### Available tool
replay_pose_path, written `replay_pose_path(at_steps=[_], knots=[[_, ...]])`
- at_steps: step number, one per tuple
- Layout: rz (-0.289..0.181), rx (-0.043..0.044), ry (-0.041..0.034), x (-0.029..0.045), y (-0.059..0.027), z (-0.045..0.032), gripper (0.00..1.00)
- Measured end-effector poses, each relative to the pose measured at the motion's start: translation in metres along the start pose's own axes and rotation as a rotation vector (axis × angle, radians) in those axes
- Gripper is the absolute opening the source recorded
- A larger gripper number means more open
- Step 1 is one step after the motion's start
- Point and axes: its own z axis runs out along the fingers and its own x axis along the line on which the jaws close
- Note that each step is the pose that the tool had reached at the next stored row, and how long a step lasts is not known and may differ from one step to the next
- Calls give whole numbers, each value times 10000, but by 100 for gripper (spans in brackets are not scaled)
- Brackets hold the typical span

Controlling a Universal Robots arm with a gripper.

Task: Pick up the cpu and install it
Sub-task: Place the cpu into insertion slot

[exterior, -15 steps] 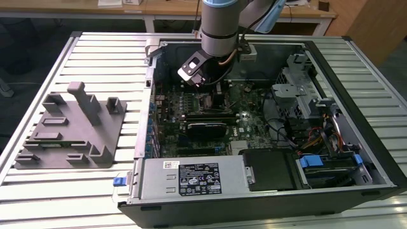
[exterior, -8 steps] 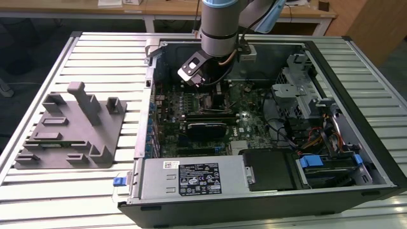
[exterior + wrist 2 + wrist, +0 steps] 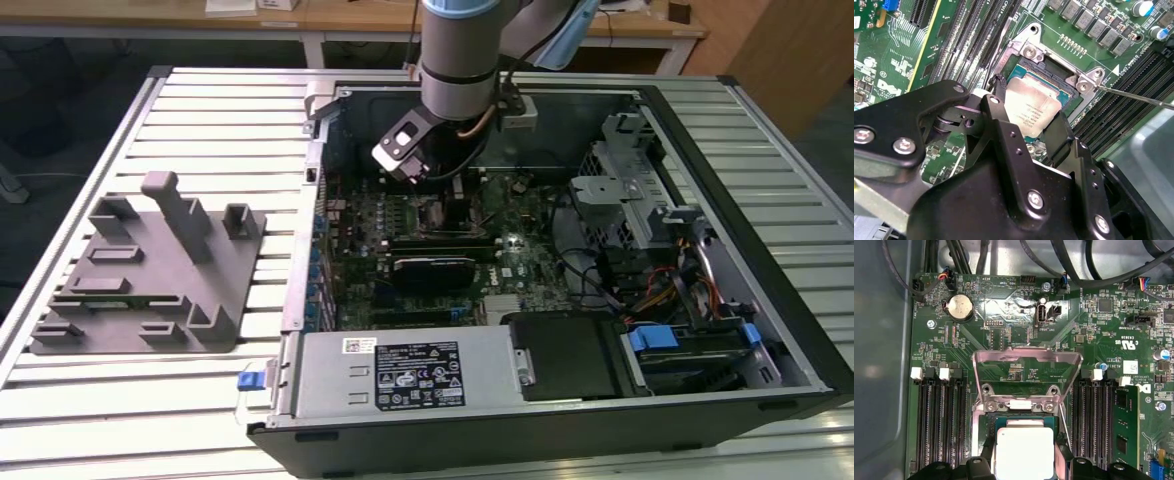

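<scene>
The cpu [image 3: 1031, 110], a flat square chip with a silvery top, lies level in the open socket [image 3: 1054, 65] on the green motherboard. My gripper [image 3: 1029, 114] stands straight over it, one black finger [image 3: 998, 97] against each of two opposite edges, shut on the chip. In the first wrist view the cpu [image 3: 1024, 452] sits between the fingertips of the gripper [image 3: 1024, 462], and the socket's metal load plate [image 3: 1026, 365] stands swung up behind it. In the exterior view the arm reaches down into the open computer case [image 3: 747, 250], with the gripper [image 3: 445, 195] low over the board.
The thin socket lever [image 3: 1136, 96] sticks out beside the socket. Memory slots flank it, with one stick [image 3: 1124, 425] fitted. A black block [image 3: 434, 270], the power supply [image 3: 400, 375] and the drive cage [image 3: 627, 190] crowd the case. A grey tray with posts [image 3: 147, 270] rests on the slatted table.
</scene>
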Motion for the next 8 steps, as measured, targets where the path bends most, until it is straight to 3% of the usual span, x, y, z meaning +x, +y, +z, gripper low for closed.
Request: replay_pose_path(at_steps=[8], knots=[[1, 0, -1, 1, -1, 12, 54]])
